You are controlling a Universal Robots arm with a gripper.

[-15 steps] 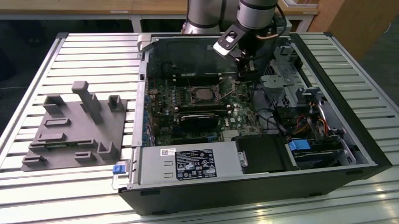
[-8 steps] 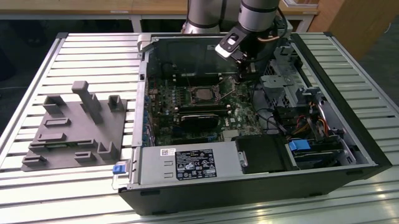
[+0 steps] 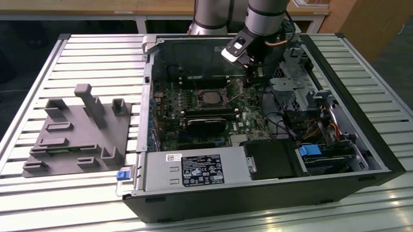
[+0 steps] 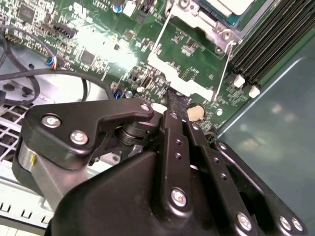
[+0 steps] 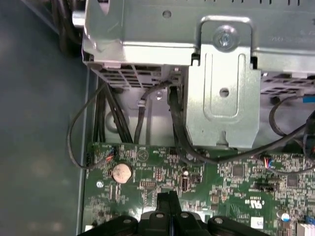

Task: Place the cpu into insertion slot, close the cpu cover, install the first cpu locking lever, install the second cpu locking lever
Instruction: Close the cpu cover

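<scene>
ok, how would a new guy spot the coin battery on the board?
Inside the open computer case, find the green circuit board. Near its corner, close to the gripper, sits the coin battery: the one big round, flat, silvery disc among small dark rectangular chips.

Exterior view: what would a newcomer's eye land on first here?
The open black computer case lying on the slatted metal table, green circuit board exposed, draws the eye first. A grey robot arm reaches down into it, its black end effector low over the board, just to the exterior view's right of the small silvery-grey square cpu. At the exterior view's left rests a grey moulded fixture tray.
</scene>
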